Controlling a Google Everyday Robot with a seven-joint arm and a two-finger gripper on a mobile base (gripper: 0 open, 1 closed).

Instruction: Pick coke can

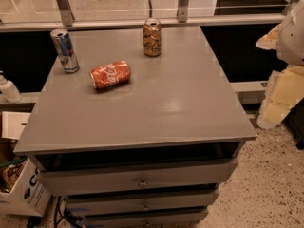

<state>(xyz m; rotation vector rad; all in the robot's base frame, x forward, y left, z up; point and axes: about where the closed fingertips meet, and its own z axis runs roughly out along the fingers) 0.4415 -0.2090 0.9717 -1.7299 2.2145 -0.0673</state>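
1. At the far left, off the table, a small white bottle (8, 88) stands on a low ledge. Below it a cardboard box (23, 194) sits on the floor against the cabinet's left side.
2. A slim silver-and-blue can (65, 50) stands upright near the back left corner of the grey table top (180, 108).
3. The coke can (110, 74) lies on its side just right of the slim can and a little nearer the front, in the back left part of the top. Its white lettering faces up and its long axis runs roughly left to right, slightly slanted. Nothing touches it.
4. A brown-gold can (152, 37) stands upright close to the back edge, right of the coke can and well apart from it.
5. The middle, front and right of the table top hold nothing else. Below the front edge is an open gap, then three stacked drawers (142, 177), each with a small knob.
6. The gripper (279, 96) shows as pale cream shapes at the right border, off the table beyond its right edge and over the speckled floor (270, 184). It is well apart from the coke can and holds nothing that can be seen. It is open.
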